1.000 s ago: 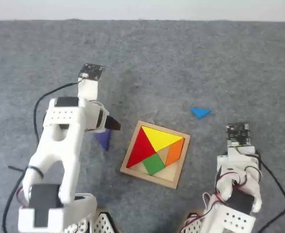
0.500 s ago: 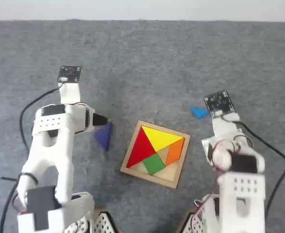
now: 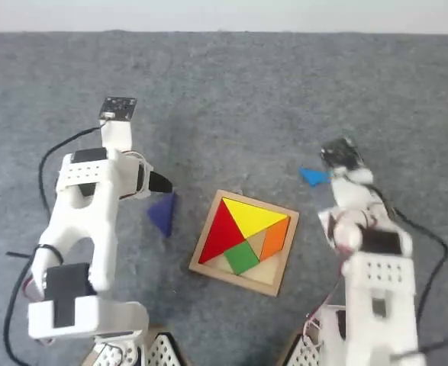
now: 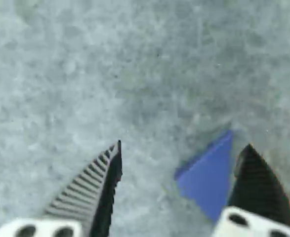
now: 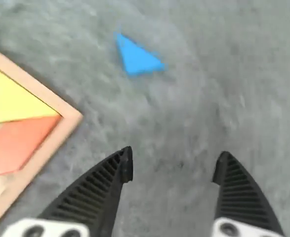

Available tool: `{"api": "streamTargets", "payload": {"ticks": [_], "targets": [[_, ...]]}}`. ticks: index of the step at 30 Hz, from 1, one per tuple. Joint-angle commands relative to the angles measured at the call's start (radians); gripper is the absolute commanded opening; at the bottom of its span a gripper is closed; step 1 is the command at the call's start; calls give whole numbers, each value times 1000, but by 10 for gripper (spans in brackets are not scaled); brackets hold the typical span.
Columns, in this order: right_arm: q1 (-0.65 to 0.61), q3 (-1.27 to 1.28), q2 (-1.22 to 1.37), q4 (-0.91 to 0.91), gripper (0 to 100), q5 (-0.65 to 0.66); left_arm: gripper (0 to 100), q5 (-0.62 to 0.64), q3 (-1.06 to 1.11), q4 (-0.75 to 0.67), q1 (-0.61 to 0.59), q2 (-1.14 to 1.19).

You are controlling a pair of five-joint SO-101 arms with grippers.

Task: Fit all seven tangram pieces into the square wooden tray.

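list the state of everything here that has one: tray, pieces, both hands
square wooden tray: partly filled, some bare wood showing
red triangle: seated in the tray
yellow triangle: seated in the tray
orange piece: seated in the tray
green square: seated in the tray
dark blue triangle: loose on the cloth, outside the tray
light blue triangle: loose on the cloth, outside the tray
left hand: open, empty
right hand: open, empty

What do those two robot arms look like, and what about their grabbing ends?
The left arm and right arm are chunky white shells with black motor blocks at the joints and thin black cables looping alongside. A small dark circuit board sits at each wrist. The left pincer and right pincer each have two black, pointed, ribbed fingers.
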Motion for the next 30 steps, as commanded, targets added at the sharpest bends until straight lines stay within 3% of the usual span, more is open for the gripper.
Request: {"api": "streamTargets", "payload": {"ticks": [1,11,18,26,30], "targets": [[-42,-258,282,-24,303,112,355,18,-47,3,-51,-6],[-54,-661,814,68,321,620,355,15,-12,-26,-63,-6],[-76,-795,1013,70,323,718,355,14,-15,-26,-63,-8],[-102,-825,1116,24,321,726,355,14,-15,-25,-63,-8],[-97,-827,1139,12,270,750,355,14,-15,-25,-61,-8]]}}
